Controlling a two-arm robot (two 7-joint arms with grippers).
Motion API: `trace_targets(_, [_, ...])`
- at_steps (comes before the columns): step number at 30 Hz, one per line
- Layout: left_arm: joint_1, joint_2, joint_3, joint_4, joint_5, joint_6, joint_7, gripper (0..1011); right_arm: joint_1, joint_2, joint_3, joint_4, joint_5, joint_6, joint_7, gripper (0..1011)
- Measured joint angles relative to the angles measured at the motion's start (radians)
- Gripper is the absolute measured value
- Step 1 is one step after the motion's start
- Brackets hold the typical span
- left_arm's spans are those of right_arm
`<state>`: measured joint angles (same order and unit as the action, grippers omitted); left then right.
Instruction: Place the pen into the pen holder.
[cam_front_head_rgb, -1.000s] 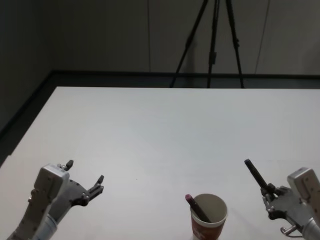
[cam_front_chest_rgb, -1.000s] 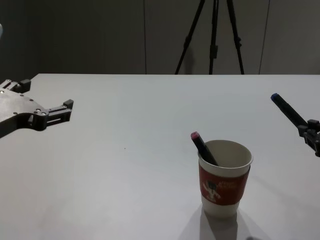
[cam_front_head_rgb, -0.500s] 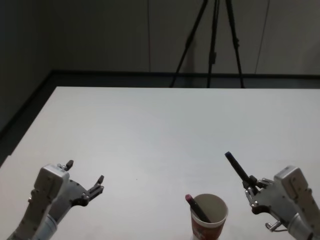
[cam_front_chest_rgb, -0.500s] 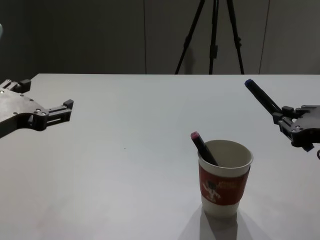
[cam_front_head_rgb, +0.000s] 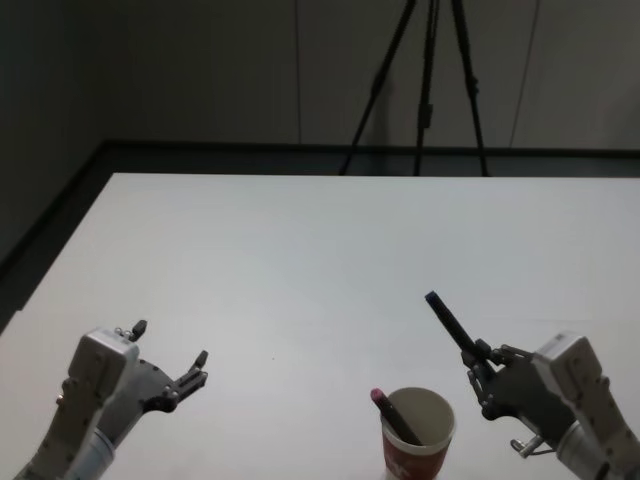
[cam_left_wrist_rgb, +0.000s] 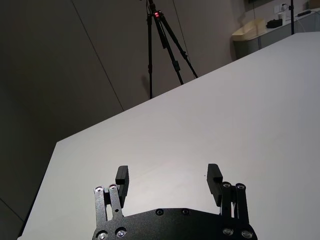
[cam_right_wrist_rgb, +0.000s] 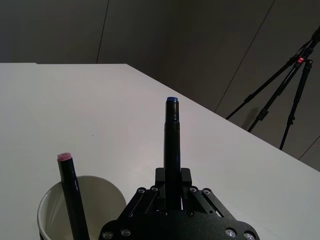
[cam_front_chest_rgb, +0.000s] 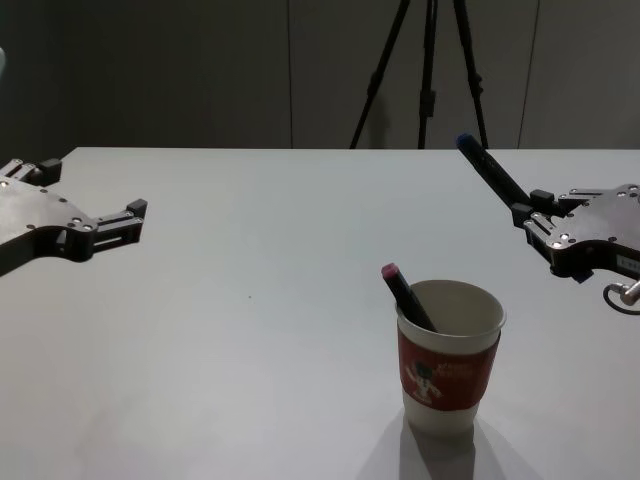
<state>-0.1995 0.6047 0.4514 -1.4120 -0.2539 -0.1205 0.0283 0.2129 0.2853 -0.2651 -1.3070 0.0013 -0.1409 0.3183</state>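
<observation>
Shifted leftward and slightly higher in view since the earlier frames: right gripper (cam_front_head_rgb: 481, 362), now just right of the pen holder (cam_front_head_rgb: 417, 437) instead of well out at the right edge. Clenched on the lower end of a dark pen (cam_front_head_rgb: 451, 326) with a blue tip; pen tilted, tip up and leaning far-left. Same grasp confirmed from the right wrist (cam_right_wrist_rgb: 171, 177), with the pen (cam_right_wrist_rgb: 171, 145) rising between the closed fingers and the pen holder (cam_right_wrist_rgb: 82, 210) below and to one side.

Pen holder (cam_front_chest_rgb: 451, 358): white cup with red sleeve, upright at the near centre of the table (cam_front_chest_rgb: 280, 230). Already loaded with one pink-tipped pen (cam_front_chest_rgb: 405, 295) leaning against the left inner wall.

Left gripper (cam_front_chest_rgb: 125, 218): parked at near left, released, fingers spread, nothing held; open jaws also confirmed at the left wrist (cam_left_wrist_rgb: 170, 182).

Step in hand: transport of the grasped pen toward the cup; insertion not yet done.

Next move, as judged: carry further left until above the cup mouth, keep the free blue end pointing up, lower into the open right half clear of the pink-tipped pen, then release. Risk: rim contact tipping the light cup.
</observation>
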Motion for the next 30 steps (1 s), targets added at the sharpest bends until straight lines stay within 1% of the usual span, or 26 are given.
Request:
trace_targets(8, [0.000,0.000,0.000,0.000,0.000,0.000,0.000,1002,0.016,-0.008,-0.018,0.026,0.006,-0.050,0.007,174])
trace_targets(17, [0.000,0.000,0.000,0.000,0.000,0.000,0.000,1001,0.026,-0.015,-0.038,0.051,0.024,-0.105,0.030,174])
trace_targets(30, [0.000,0.000,0.000,0.000,0.000,0.000,0.000,1001,0.057,-0.030,-0.062,0.117,0.028,-0.179,0.043,174])
